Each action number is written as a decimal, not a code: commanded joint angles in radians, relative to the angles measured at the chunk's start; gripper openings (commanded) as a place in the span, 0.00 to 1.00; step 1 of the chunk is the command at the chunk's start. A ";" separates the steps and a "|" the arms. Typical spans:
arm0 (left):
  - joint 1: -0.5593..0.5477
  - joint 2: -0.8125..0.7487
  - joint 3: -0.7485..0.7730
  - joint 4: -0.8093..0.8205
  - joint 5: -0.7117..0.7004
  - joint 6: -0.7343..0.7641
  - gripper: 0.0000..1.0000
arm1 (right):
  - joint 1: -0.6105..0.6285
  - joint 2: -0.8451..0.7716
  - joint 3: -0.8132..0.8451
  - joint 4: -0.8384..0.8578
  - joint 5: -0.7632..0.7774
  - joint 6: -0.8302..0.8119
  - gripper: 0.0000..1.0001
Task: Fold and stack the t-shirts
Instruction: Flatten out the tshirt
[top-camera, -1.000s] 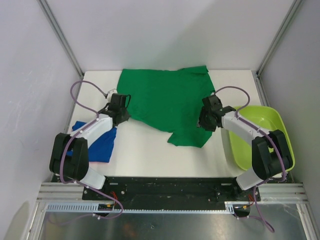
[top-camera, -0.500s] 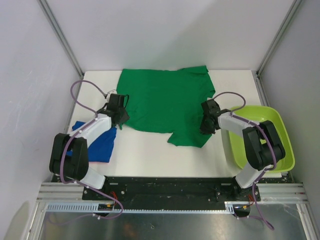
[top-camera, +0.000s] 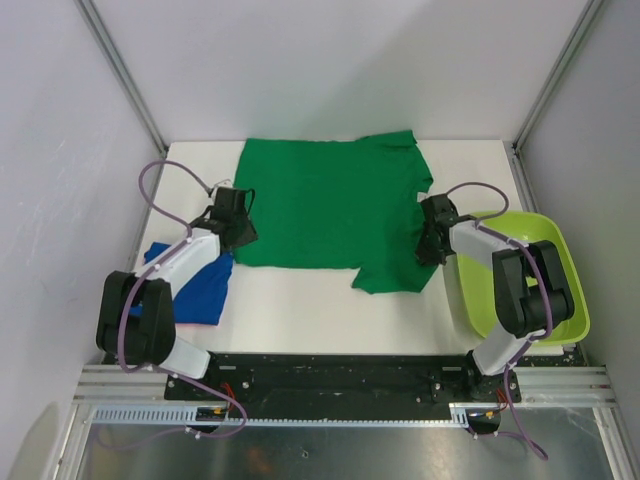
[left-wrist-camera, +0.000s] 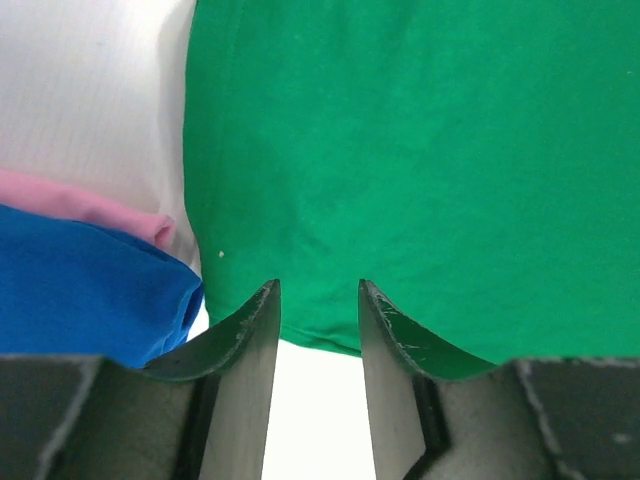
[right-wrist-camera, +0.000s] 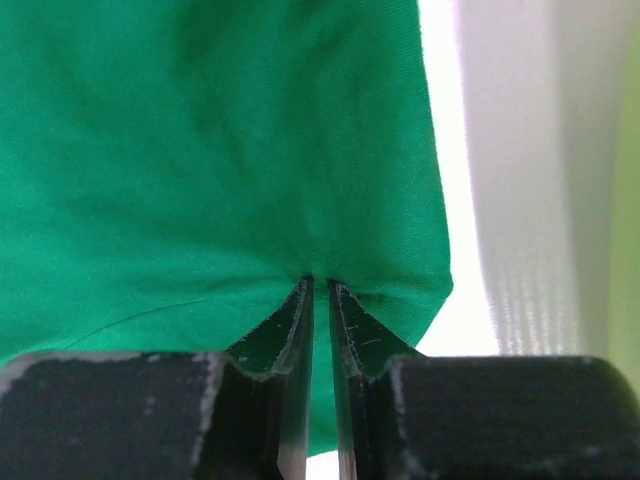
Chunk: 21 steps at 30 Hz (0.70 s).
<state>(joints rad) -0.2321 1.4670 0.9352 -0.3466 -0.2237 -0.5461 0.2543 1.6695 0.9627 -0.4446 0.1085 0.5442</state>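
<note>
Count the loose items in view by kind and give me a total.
T-shirts: 3 (green t-shirt, blue t-shirt, pink t-shirt)
Tubs: 1 (lime-green tub)
Total: 4

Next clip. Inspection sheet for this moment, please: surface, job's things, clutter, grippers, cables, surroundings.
Surface: white table, no spills seen.
Job's things: green t-shirt spread flat, middle to far side; blue t-shirt on top of a pink one, stacked at the near left.
Clutter: lime-green tub at the right edge.
Grippers: left gripper at the green t-shirt's left edge, fingers apart, holding nothing; right gripper with fingers pinched on its right edge, cloth puckered.
Cables: purple cables loop off both arms.
Surroundings: pale walls, metal frame posts.
</note>
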 joint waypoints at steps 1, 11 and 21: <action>0.010 0.046 0.004 -0.005 0.007 -0.016 0.40 | -0.066 -0.016 0.002 -0.029 0.044 -0.041 0.15; 0.009 0.094 -0.020 -0.007 0.008 -0.035 0.32 | -0.127 -0.005 0.025 -0.014 0.031 -0.035 0.15; 0.006 -0.045 -0.061 -0.077 0.012 -0.024 0.21 | -0.125 0.050 0.117 -0.025 0.028 -0.031 0.15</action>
<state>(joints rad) -0.2295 1.5150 0.8848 -0.3847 -0.2131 -0.5678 0.1341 1.7042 1.0210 -0.4564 0.1097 0.5220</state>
